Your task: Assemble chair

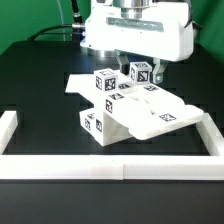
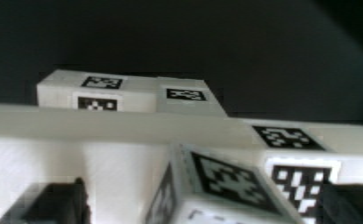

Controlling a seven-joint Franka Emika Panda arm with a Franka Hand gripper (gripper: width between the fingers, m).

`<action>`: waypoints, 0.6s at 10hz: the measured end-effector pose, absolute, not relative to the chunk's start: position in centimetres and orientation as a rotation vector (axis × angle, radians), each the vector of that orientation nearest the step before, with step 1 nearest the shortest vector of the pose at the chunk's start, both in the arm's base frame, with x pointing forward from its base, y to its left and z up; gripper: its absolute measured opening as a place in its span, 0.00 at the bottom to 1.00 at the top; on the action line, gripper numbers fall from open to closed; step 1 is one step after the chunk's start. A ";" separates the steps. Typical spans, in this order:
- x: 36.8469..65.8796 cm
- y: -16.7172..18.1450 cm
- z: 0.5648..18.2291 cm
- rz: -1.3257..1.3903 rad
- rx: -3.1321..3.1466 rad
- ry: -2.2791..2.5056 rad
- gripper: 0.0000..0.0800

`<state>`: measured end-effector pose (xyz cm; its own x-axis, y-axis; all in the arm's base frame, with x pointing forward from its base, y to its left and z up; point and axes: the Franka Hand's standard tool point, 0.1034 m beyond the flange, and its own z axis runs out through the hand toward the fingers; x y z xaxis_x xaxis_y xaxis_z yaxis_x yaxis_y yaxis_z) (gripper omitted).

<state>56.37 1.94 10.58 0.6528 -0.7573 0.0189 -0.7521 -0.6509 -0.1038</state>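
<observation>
Border wall (image 1: 110, 166): low white rim along the near edge, turning up both sides of the black table (image 1: 40, 75).
Chair (image 1: 130, 105): white tagged pieces clustered mid-table just behind the wall, a flat panel tilted across chunky blocks (tags face several ways).
Gripper (image 1: 128, 62): hangs straight down over the chair's far blocks, fingers apart; they seem clear of the blocks, though the exterior view is too small to be sure.
Arm (image 1: 135, 30): upright, wrist vertical, at the far side.

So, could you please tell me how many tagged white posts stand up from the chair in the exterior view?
2: the left post stands toward the exterior view's left, and the right post stands beside it, a little farther back. More may be hidden from this view.
</observation>
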 end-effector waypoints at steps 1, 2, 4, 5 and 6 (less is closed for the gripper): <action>56.4 2.0 10.6 -0.099 -2.835 1.145 0.81; 56.5 2.0 10.7 -0.107 -2.898 1.004 0.81; 56.7 1.9 10.9 -0.109 -2.994 0.731 0.81; 56.7 1.9 10.9 -0.113 -3.026 0.611 0.81; 56.7 1.9 10.9 -0.116 -3.055 0.498 0.81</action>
<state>56.74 1.88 10.86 0.9455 -0.3187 0.0668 -0.3154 -0.9474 -0.0550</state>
